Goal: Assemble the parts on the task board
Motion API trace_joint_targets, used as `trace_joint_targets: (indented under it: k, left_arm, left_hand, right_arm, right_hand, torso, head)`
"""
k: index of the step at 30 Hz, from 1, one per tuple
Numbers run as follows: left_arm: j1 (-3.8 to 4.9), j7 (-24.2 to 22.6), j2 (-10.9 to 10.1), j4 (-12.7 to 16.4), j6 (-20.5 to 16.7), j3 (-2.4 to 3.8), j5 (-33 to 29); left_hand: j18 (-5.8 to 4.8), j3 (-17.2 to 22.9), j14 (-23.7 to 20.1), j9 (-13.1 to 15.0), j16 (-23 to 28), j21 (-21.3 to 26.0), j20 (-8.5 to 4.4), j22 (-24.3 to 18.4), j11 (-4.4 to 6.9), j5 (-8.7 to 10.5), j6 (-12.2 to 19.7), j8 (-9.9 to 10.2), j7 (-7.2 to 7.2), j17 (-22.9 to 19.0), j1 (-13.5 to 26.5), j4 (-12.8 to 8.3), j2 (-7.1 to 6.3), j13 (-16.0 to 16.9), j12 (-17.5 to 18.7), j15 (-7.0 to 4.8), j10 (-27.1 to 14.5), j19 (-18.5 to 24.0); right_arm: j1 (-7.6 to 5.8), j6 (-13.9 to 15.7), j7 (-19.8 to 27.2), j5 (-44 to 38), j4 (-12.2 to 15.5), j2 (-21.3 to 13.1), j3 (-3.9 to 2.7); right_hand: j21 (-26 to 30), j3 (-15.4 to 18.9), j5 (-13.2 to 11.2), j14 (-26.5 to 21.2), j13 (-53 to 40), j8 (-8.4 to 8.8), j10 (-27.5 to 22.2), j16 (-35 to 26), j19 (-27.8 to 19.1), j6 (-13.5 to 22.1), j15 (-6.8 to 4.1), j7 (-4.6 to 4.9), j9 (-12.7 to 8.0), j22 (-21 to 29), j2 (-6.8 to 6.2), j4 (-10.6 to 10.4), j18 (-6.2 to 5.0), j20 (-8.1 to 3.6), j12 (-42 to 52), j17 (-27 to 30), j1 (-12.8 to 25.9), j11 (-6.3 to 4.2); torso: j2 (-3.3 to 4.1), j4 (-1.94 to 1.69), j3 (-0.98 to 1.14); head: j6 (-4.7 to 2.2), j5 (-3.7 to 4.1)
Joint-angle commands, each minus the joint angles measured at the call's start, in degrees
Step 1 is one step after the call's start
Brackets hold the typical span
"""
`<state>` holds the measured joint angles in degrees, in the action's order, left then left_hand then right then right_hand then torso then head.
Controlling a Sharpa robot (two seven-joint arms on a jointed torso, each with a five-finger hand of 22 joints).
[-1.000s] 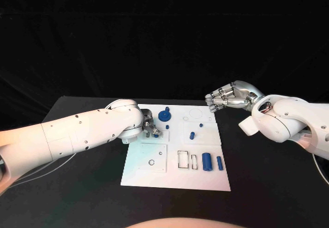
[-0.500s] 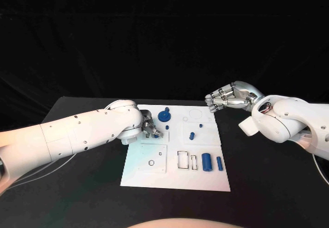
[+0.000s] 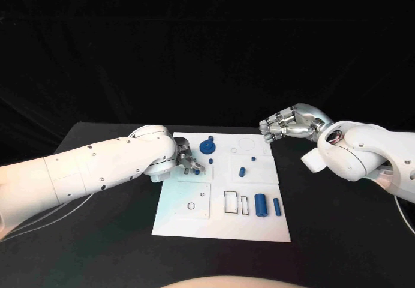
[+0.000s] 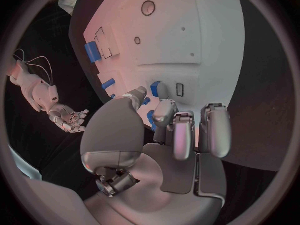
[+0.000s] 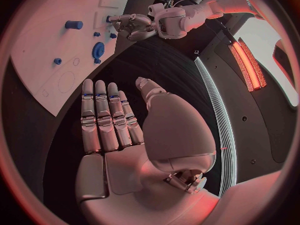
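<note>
While the left robot hand [image 3: 187,159] is pinching a small blue part [image 3: 197,171] into the task board [image 3: 223,225], the right robot hand [image 3: 292,122] is hovering empty, fingers loosely apart; next: seating it squarely.

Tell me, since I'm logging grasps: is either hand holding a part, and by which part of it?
The right hand holds nothing, fingers open beside the task board. The left hand is at a small blue part; whether it grips it cannot be told.

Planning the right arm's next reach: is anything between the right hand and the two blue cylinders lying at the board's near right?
Nothing visible does. The right hand hovers open off the task board's far right corner; only bare board and table separate it from the blue cylinders.
</note>
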<state>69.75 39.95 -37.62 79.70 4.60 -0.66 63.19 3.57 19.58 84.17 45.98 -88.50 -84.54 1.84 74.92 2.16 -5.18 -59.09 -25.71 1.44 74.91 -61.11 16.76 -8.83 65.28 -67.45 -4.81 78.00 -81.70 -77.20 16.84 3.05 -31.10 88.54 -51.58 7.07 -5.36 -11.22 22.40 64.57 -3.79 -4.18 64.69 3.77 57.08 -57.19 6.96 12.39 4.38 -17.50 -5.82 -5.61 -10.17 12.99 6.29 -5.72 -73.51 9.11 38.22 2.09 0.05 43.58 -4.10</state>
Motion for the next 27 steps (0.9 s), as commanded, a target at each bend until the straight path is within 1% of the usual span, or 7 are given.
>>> trace_joint_targets:
  k: [1, 8, 14, 16, 19, 23, 27]
  left_arm:
    - [0.07, -0.4, -0.27, 0.55, -0.42, 0.35, -0.6]
    - [0.52, -0.26, -1.46, 1.92, -0.08, 1.48, -0.16]
    - [2.42, -0.44, -2.35, 1.94, -0.04, 2.22, -0.26]
    - [3.24, -0.61, -2.38, 1.16, -0.68, 2.35, -0.49]
    - [4.38, -1.14, -1.76, -0.97, -2.08, 2.44, -0.71]
    - [5.13, -1.78, -0.54, -4.12, -3.13, 2.47, -0.77]
    - [5.38, -2.23, 0.47, -6.47, -3.01, 2.45, -0.43]
  left_hand:
    - [-0.83, -0.38, 5.34, -0.05, -0.22, -0.16, -0.01, 3.26, -0.12, -0.06, -0.14, 0.21, 0.33, 13.56, 0.15, -0.01, 0.49, 0.05, -0.03, -0.24, 0.2, -0.14]
    - [-0.83, -0.86, 5.34, -0.03, -0.22, -0.15, -0.02, 3.24, -0.09, -0.07, -0.18, 0.16, 0.29, 13.55, -0.05, -0.07, 0.54, 0.03, -0.03, -0.26, 0.19, -0.14]
    - [-0.5, -2.36, 5.31, -0.39, -0.15, 0.57, -0.02, 1.81, -0.35, -0.17, 1.03, 0.84, 0.67, 13.47, -1.6, -0.08, 0.78, -2.27, 2.21, -0.09, -1.35, 0.87]
    - [-0.32, -2.8, 5.3, -1.77, -0.12, 1.02, 0.08, 0.99, -1.2, -0.16, 2.93, 2.67, 1.64, 13.45, -2.6, -0.1, 1.37, -7.32, 7.2, 0.55, -4.5, 1.43]
    - [-0.28, -3.19, 5.29, -3.7, -0.11, 1.22, 0.44, 0.74, -1.82, -0.18, 3.57, 4.29, 2.41, 13.43, -3.41, -0.08, 1.88, -10.24, 10.02, 1.13, -6.11, 1.56]
    - [0.07, -4.53, 5.25, -5.77, -0.03, 2.08, 0.92, -0.86, -2.64, -0.16, 4.91, 6.12, 3.28, 13.33, -3.51, -0.03, 1.56, -12.58, 12.19, 1.77, -7.46, 2.64]
    - [0.13, -4.87, 5.26, -6.29, -0.03, 2.26, 1.06, -1.13, -2.76, -0.17, 4.99, 6.43, 3.45, 13.34, -3.66, -0.03, 1.64, -12.96, 12.5, 1.91, -7.71, 2.82]
  right_arm:
    - [0.06, -0.6, 0.38, -0.46, -0.03, 0.0, 0.0]
    - [0.09, -0.54, 0.38, -0.46, -0.26, -0.01, 0.0]
    - [0.09, -0.37, 0.48, -0.46, -0.33, -0.04, 0.0]
    - [0.09, -0.26, 0.56, -0.46, -0.36, -0.03, 0.0]
    - [0.09, -0.02, 0.81, -0.46, -0.38, -0.02, 0.0]
    - [0.09, 0.25, 1.03, -0.51, -0.38, 0.0, 0.0]
    - [0.09, 0.31, 1.12, -0.54, -0.4, 0.01, 0.0]
  right_hand:
    - [0.24, 0.38, 0.33, -0.38, 0.07, 0.2, -0.39, -0.18, -0.15, 0.33, 0.09, 0.01, -0.01, 0.05, 0.04, -0.08, -0.25, 0.27, 0.0, 0.1, 0.37, -0.13]
    - [0.29, 0.42, 0.34, -0.44, 0.07, 0.2, -0.41, -0.18, -0.18, 0.35, 0.11, 0.02, -0.01, 0.11, 0.06, -0.07, -0.25, 0.29, 0.02, 0.14, 0.38, -0.12]
    - [0.29, 0.42, 0.34, -0.44, 0.07, 0.2, -0.41, -0.18, -0.18, 0.35, 0.11, 0.02, -0.01, 0.12, 0.06, -0.07, -0.25, 0.29, 0.02, 0.14, 0.38, -0.12]
    - [0.32, 0.46, 0.35, -0.47, 0.06, 0.19, -0.42, -0.17, -0.2, 0.36, 0.12, 0.03, 0.0, 0.16, 0.07, -0.06, -0.25, 0.3, 0.03, 0.18, 0.39, -0.11]
    - [0.32, 0.46, 0.35, -0.48, 0.06, 0.19, -0.42, -0.16, -0.2, 0.36, 0.12, 0.02, 0.0, 0.17, 0.08, -0.06, -0.25, 0.3, 0.04, 0.19, 0.38, -0.11]
    - [0.34, 0.46, 0.38, -0.47, 0.05, 0.16, -0.4, -0.13, -0.2, 0.34, 0.11, 0.01, 0.01, 0.21, 0.11, -0.02, -0.26, 0.31, 0.07, 0.21, 0.34, -0.12]
    - [0.34, 0.46, 0.38, -0.47, 0.05, 0.16, -0.4, -0.13, -0.2, 0.34, 0.11, 0.01, 0.01, 0.21, 0.11, -0.02, -0.26, 0.31, 0.07, 0.21, 0.34, -0.12]
  torso:
    - [0.05, -0.03, 0.03]
    - [0.02, -0.01, 0.07]
    - [0.03, -0.03, 0.05]
    - [-0.04, -0.07, 0.09]
    - [-0.02, -0.05, 0.08]
    - [0.06, 0.01, 0.03]
    - [0.08, 0.01, 0.0]
  head:
    - [-0.03, 0.1]
    - [0.0, 0.05]
    - [-0.06, 0.04]
    - [-0.15, -0.05]
    - [-0.21, -0.11]
    - [-0.5, -0.32]
    - [-0.51, -0.38]
